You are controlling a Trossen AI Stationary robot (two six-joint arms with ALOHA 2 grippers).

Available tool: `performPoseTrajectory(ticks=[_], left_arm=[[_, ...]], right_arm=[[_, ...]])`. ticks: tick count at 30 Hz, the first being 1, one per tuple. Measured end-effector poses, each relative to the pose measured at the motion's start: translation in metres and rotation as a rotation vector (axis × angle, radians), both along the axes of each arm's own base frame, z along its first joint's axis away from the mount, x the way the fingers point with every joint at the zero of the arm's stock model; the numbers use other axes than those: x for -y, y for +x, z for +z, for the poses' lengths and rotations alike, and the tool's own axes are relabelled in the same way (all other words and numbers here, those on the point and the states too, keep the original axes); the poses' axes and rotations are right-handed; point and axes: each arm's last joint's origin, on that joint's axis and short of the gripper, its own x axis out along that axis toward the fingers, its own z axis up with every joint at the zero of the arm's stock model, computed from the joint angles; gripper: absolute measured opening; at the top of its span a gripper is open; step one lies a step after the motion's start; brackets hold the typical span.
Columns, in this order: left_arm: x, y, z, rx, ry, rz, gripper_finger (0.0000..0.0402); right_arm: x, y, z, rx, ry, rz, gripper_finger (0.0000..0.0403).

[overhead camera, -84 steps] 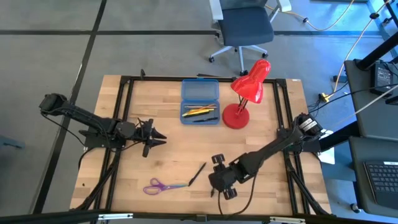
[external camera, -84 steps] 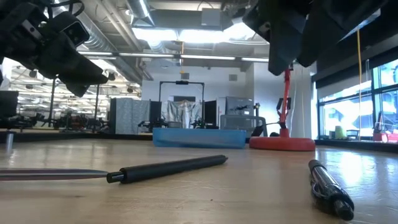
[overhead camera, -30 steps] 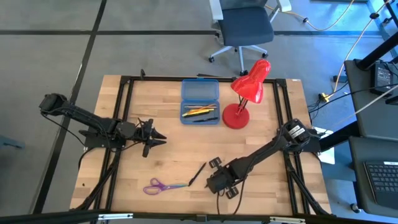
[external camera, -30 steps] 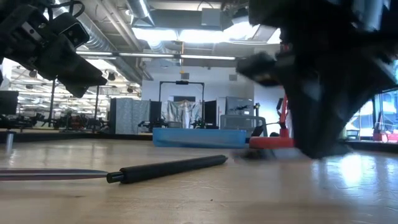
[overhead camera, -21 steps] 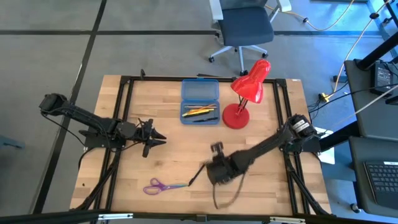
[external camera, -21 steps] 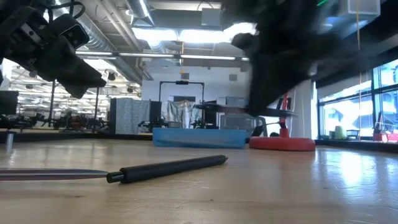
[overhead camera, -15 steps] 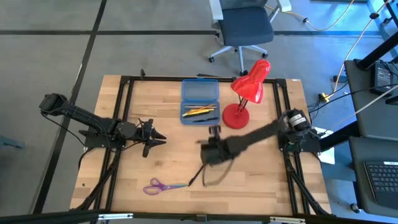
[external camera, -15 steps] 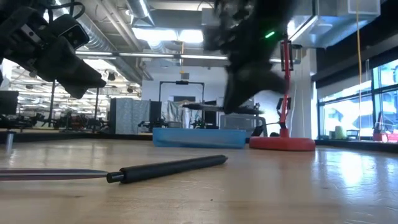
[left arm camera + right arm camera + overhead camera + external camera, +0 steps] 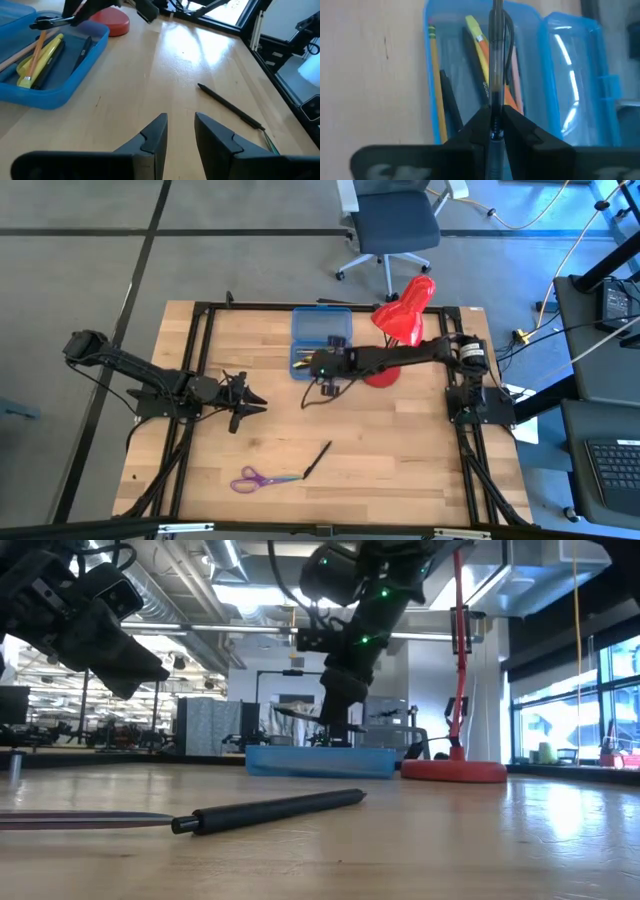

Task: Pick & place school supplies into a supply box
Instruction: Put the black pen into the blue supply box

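Now I have the right gripper (image 9: pixel 493 131) clamped on a dark pen (image 9: pixel 496 60) above the open supply box (image 9: pixel 321 342), beside the red lamp (image 9: pixel 400 325). Seconds ago that pen lay near the front edge. Another black pen (image 9: pixel 318 459) and scissors (image 9: pixel 254 478) remain there. The left gripper (image 9: pixel 180 135) hangs parted, empty, at left.

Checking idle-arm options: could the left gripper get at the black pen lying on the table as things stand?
Probably yes. The left gripper hangs open, holding nothing, and bare table separates it from the black pen.
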Motion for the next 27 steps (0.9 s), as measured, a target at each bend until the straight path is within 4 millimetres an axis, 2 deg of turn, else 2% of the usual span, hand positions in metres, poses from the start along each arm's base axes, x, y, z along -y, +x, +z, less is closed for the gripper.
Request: performPoseTrajectory(ticks=[11, 15, 22, 27], left_arm=[[-0.001, 0.0, 0.0, 0.001, -0.014, 0.031, 0.0092], [-0.002, 0.0, 0.0, 0.004, -0.004, 0.06, 0.009], [-0.002, 0.0, 0.0, 0.006, -0.001, 0.068, 0.0093], [-0.002, 0.0, 0.0, 0.005, -0.001, 0.068, 0.0088]], right_arm=[[0.037, -0.004, 0.0, 0.025, 0.104, -0.037, 0.0045], [0.04, -0.005, -0.001, 0.029, 0.159, -0.04, 0.0045], [0.041, -0.004, -0.001, 0.038, 0.156, -0.037, 0.0045], [0.044, 0.002, -0.019, 0.005, 0.146, -0.029, 0.0045]])
